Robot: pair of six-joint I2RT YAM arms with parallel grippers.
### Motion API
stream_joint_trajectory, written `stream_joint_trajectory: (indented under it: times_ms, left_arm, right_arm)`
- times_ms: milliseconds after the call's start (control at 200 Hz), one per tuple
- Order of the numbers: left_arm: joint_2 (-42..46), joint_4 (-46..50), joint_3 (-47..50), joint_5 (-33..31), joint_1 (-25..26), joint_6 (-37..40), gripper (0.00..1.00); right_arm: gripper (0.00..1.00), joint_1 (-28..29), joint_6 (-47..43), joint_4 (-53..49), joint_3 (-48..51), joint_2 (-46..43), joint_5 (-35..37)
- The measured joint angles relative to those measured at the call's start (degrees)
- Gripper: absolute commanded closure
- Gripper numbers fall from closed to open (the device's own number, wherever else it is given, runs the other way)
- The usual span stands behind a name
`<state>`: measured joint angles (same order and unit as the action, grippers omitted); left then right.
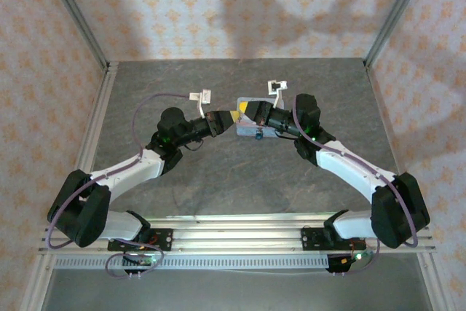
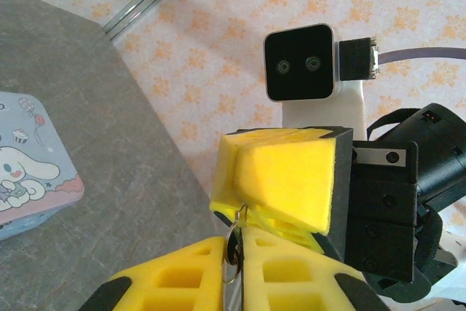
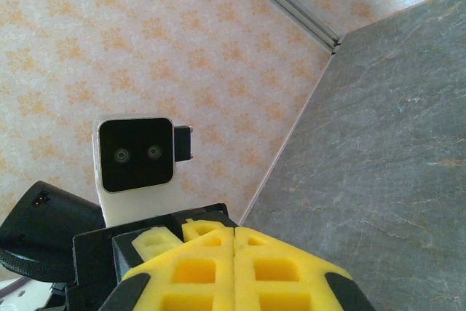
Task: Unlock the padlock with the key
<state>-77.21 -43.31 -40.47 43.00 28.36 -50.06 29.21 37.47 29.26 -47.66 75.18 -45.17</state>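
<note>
Top view: we see both arms reaching to the middle of the table (image 1: 218, 172). The left gripper (image 1: 227, 116) and the right gripper (image 1: 245, 112) meet tip to tip, just over the near left part of a pale blue tin (image 1: 247, 102). A dark speck (image 1: 259, 136) sits by the tin's near edge, which we take for the padlock.

Left wrist view: the left gripper (image 2: 233, 271) is clenched, and a tiny dark piece sits in the seam between its yellow pads. We take that piece for part of the key (image 2: 231, 250), but little of it shows. A thin metal ring (image 2: 238, 216) runs from it up to the tip of the right gripper (image 2: 251, 198), which touches the ring. The tin (image 2: 29, 172) lies flat on the table off to the left, well apart from the fingers.

Right wrist view: the right gripper (image 3: 234, 253) has its pads pressed flat together with no gap. We see no key there, so we cannot tell if it pinches one.

Progress, as we judge it: pickup looks done and the key on its ring is being passed between the grippers in the air. The key is not yet in the keyhole. The turn and the shackle popping open look left to do.
</note>
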Motion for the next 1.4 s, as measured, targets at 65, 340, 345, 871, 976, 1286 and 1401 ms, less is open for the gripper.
stream_joint_trajectory:
  times_ms: [65,340,345,871,976,1286,1401]
  left_arm:
    - [0.0,-0.1,0.0,0.0,0.0,-0.1,0.98]
    - [0.2,2.1,-0.9,-0.2,-0.1,1.0,1.0]
    - [0.3,2.3,-0.9,-0.2,-0.2,1.1,1.0]
    - [10.8,29.4,-3.5,-3.5,-1.6,20.3,1.0]
    - [11.9,34.0,-3.4,-4.5,-1.6,23.7,1.0]
    - [13.0,35.3,1.8,-4.7,-1.6,27.5,1.0]
    - [13.4,34.3,4.4,-4.7,-1.6,27.7,1.0]
  right_arm:
    - [1.0,0.0,0.0,0.2,0.1,0.0,0.3]
    - [0.86,0.2,-0.9,0.0,0.2,0.0,1.4]
    - [0.85,0.2,-0.9,-0.1,0.2,0.0,1.5]
    - [0.32,-1.0,-8.0,-20.4,-0.9,-6.0,14.1]
    - [0.32,-1.3,-9.3,-24.8,-1.3,-6.1,17.0]
    - [0.32,-1.2,-10.6,-35.6,-1.3,-1.7,26.0]
    - [0.31,0.0,-11.0,-37.5,-1.4,2.5,28.7]
